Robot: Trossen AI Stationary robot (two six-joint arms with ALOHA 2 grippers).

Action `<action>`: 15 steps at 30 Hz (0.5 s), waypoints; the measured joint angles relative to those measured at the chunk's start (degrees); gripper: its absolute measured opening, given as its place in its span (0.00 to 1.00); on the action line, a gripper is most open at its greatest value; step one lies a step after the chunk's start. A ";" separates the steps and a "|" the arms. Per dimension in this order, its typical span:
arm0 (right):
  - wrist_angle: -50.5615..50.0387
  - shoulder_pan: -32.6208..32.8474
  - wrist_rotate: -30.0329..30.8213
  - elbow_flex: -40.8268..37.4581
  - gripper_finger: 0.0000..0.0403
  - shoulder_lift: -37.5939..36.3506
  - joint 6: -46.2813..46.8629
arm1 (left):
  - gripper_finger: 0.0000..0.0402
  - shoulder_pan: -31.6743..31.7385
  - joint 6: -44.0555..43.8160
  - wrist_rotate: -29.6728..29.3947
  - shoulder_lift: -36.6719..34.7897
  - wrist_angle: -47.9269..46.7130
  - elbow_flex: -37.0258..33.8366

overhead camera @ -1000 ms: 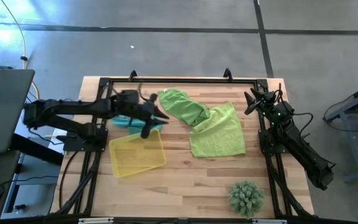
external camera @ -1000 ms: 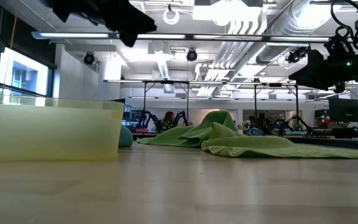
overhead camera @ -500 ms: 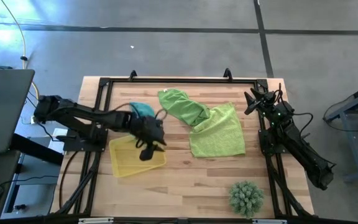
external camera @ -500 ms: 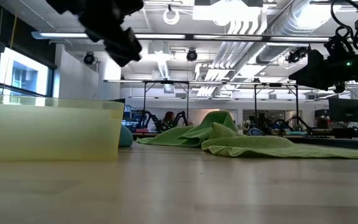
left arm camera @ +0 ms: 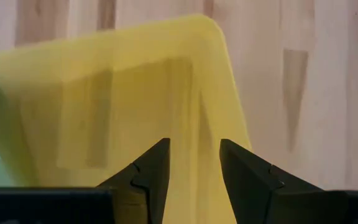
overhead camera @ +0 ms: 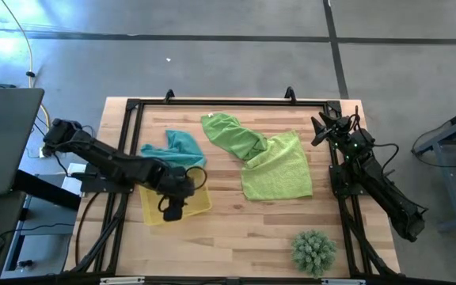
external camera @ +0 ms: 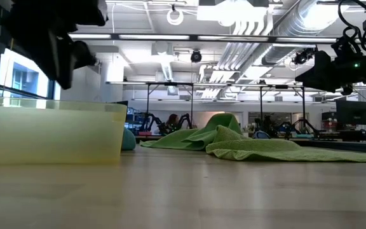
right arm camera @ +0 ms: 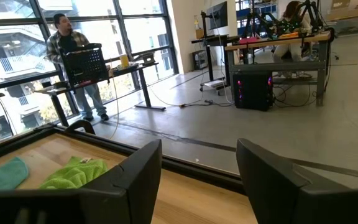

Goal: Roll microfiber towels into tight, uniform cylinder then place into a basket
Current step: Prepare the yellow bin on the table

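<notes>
The teal towel (overhead camera: 177,146) lies crumpled on the table beyond the far edge of the yellow basket (overhead camera: 199,203). Two lime green towels lie right of it: one bunched (overhead camera: 232,134), one spread flat (overhead camera: 277,168), overlapping where they meet. My left gripper (overhead camera: 171,210) hangs over the basket's near part, pointing down, open and empty; in the left wrist view (left arm camera: 194,171) its fingers frame the basket's floor (left arm camera: 123,106). My right gripper (overhead camera: 321,127) waits open and raised at the table's far right; it also shows in the right wrist view (right arm camera: 197,180).
A spiky green ball plant (overhead camera: 313,250) stands at the near right. A black frame rail (overhead camera: 228,103) runs along the table's far and side edges. Bare wood lies in the near middle (overhead camera: 244,229). A person (right arm camera: 67,56) stands in the room beyond the table.
My left gripper has swung from above the teal towel at the far left toward the table's near edge and now hangs over the basket, tipped to point down. The teal towel, partly hidden under the arm before, now lies in plain view.
</notes>
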 joint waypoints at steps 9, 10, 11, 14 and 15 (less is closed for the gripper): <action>0.01 0.00 -0.01 0.00 0.49 -0.01 0.02 | 0.33 -6.08 -9.03 2.08 0.00 0.43 0.00; 0.01 0.00 0.00 -0.02 0.49 -0.01 0.01 | 0.33 -6.57 -10.07 1.67 0.00 0.44 0.00; 0.00 0.00 0.00 0.00 0.49 -0.02 0.00 | 0.33 -7.05 -11.15 1.26 0.00 0.44 0.00; 0.02 0.00 -0.02 -0.02 0.49 -0.01 0.00 | 0.33 -8.53 -13.65 1.21 1.40 0.85 -0.01; 0.01 0.00 -0.01 -0.01 0.49 -0.02 0.01 | 0.33 -9.03 -14.21 1.16 2.04 0.70 -0.07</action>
